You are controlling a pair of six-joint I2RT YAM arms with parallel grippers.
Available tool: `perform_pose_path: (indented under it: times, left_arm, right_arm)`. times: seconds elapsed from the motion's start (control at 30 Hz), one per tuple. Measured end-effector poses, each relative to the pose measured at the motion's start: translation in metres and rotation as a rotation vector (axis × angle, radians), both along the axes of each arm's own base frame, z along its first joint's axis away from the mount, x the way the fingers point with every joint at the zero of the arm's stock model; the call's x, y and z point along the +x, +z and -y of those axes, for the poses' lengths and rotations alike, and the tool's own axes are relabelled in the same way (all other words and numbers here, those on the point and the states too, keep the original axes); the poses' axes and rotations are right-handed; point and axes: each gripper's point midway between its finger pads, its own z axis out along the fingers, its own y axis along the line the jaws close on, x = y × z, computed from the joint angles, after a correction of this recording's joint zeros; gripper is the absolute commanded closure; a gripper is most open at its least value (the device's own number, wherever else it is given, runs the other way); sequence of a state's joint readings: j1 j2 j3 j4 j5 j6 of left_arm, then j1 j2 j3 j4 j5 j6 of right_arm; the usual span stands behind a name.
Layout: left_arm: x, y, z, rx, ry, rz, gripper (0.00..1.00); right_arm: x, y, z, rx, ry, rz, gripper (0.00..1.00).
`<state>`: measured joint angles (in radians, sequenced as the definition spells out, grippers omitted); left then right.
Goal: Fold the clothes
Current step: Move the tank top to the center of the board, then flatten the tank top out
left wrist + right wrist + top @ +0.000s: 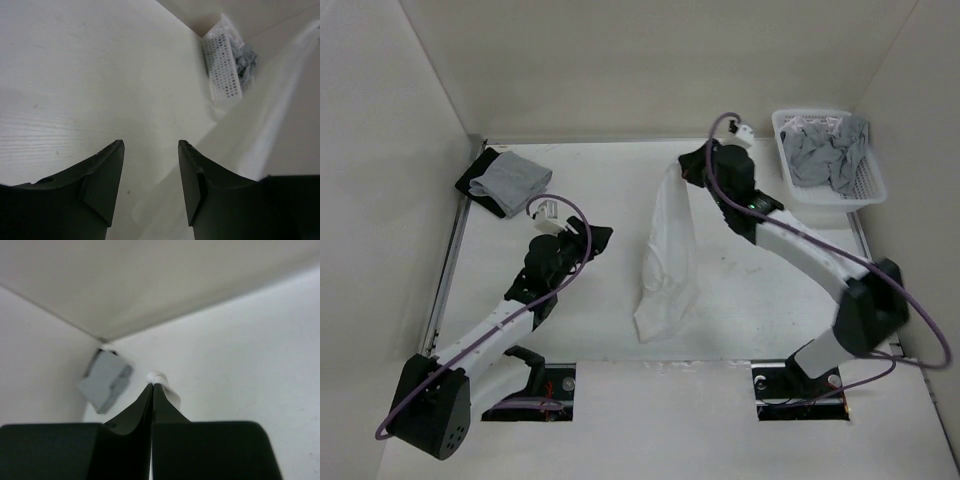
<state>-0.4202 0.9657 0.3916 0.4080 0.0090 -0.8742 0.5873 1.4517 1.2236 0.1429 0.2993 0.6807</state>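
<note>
The white clothes (666,258) hang as a long strip from my right gripper (688,168), lifted at the far middle of the table, with the lower end bunched on the table near the front. My right gripper (152,385) is shut on the fabric, a small white fold (157,376) poking out past its tips. The left gripper (592,240) hovers left of the garment, apart from it. In the left wrist view that gripper (150,145) is open with only table between its fingers, and the white cloth (280,120) shows at the right.
A white basket (868,185) with grey garments (828,150) stands at the far right corner, also seen as the basket (224,65). A folded grey garment (510,178) lies on a black cloth (478,178) at the far left corner, seen too as the grey garment (105,380).
</note>
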Motion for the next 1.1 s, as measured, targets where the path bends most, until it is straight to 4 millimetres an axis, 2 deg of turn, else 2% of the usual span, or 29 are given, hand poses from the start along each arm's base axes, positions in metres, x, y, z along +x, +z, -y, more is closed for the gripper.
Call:
perform_pose_path:
  times: [0.07,0.1,0.17,0.2,0.27,0.33,0.37,0.43,0.47,0.5,0.53,0.57,0.63,0.7,0.8,0.93,1.1]
  left_arm:
    - [0.005,-0.013,-0.01,0.017,0.032,-0.041,0.61]
    - [0.006,-0.019,-0.014,0.026,0.047,-0.057,0.64]
    - [0.005,-0.027,-0.016,0.049,0.051,-0.079,0.68]
    - [0.001,-0.031,-0.012,0.069,0.036,-0.088,0.72]
    - [-0.008,-0.043,0.002,0.122,-0.012,-0.104,0.76]
    - [-0.024,-0.061,0.021,0.196,-0.08,-0.137,0.77]
    - [-0.036,-0.072,0.035,0.252,-0.127,-0.156,0.77]
    - [-0.057,-0.09,0.06,0.351,-0.223,-0.183,0.77]
    - [-0.067,-0.096,0.071,0.391,-0.265,-0.194,0.78]
    - [-0.077,-0.103,0.084,0.449,-0.298,-0.206,0.78]
    - [-0.087,-0.108,0.099,0.498,-0.332,-0.212,0.78]
    - [-0.092,-0.11,0.106,0.526,-0.346,-0.213,0.78]
    - [-0.099,-0.115,0.118,0.575,-0.353,-0.229,0.76]
    - [-0.105,-0.12,0.133,0.612,-0.36,-0.241,0.76]
    - [-0.112,-0.127,0.148,0.661,-0.357,-0.258,0.75]
    - [-0.113,-0.135,0.158,0.718,-0.314,-0.285,0.75]
    - [-0.115,-0.145,0.149,0.776,-0.238,-0.311,0.75]
  right_arm:
    - [0.044,-0.067,-0.009,-0.035,-0.018,-0.138,1.0]
    - [0.064,-0.098,-0.01,-0.045,-0.03,-0.196,0.95]
    - [0.089,-0.159,0.001,-0.064,-0.074,-0.328,0.75]
    - [0.102,-0.18,0.008,-0.057,-0.101,-0.376,0.61]
    - [0.119,-0.19,0.02,-0.031,-0.135,-0.404,0.48]
    - [0.125,-0.183,0.033,-0.012,-0.159,-0.396,0.47]
    - [0.124,-0.172,0.037,-0.01,-0.159,-0.37,0.52]
    - [0.111,-0.147,0.042,-0.008,-0.149,-0.323,0.79]
    - [0.102,-0.136,0.043,-0.006,-0.139,-0.295,0.87]
    - [0.074,-0.126,0.049,-0.003,-0.121,-0.262,0.95]
    - [0.056,-0.125,0.054,-0.001,-0.12,-0.258,0.96]
    - [0.026,-0.126,0.063,-0.001,-0.113,-0.25,0.96]
    - [0.003,-0.13,0.067,0.007,-0.103,-0.237,0.95]
    - [-0.028,-0.153,0.076,-0.007,-0.096,-0.261,0.93]
    - [-0.072,-0.199,0.092,-0.048,-0.096,-0.34,0.9]
    - [-0.109,-0.221,0.109,-0.045,-0.1,-0.362,0.87]
    - [-0.126,-0.213,0.113,-0.009,-0.075,-0.316,0.85]
